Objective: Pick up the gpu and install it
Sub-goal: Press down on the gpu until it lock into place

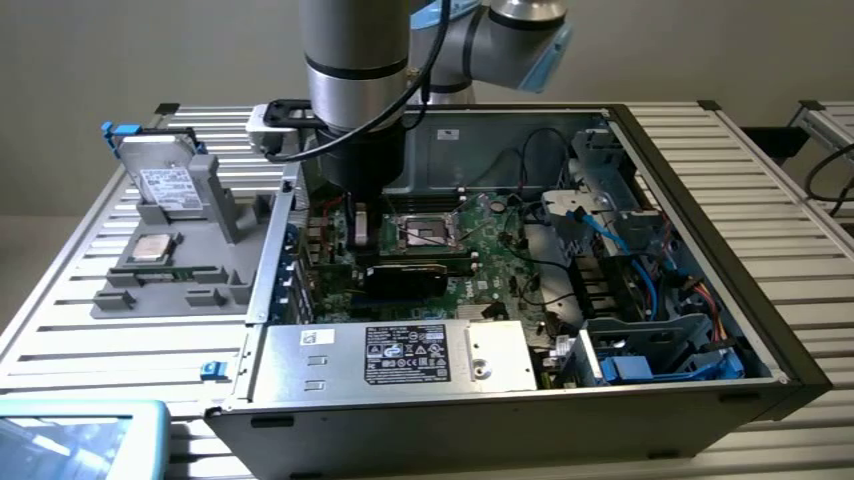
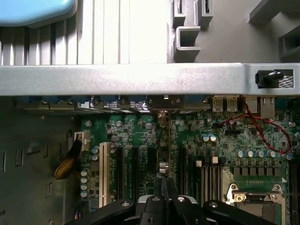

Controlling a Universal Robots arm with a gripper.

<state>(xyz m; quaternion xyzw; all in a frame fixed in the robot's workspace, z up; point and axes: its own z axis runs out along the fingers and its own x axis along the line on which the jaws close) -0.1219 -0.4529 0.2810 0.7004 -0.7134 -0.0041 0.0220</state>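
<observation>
A robot arm reaches down into an open computer case (image 1: 747, 300) that sits on a slatted metal worktop (image 1: 747, 150). The gripper (image 2: 164, 187) is closed on the gpu (image 2: 164, 154), a thin card held on edge, its lower edge down among the expansion slots of the green motherboard (image 2: 197, 136). The card stands upright, near the case's rear wall. On the worktop beside the case, toward the exterior view's left, a grey holder (image 1: 180, 250) carries a silver drive (image 1: 167, 185).
</observation>
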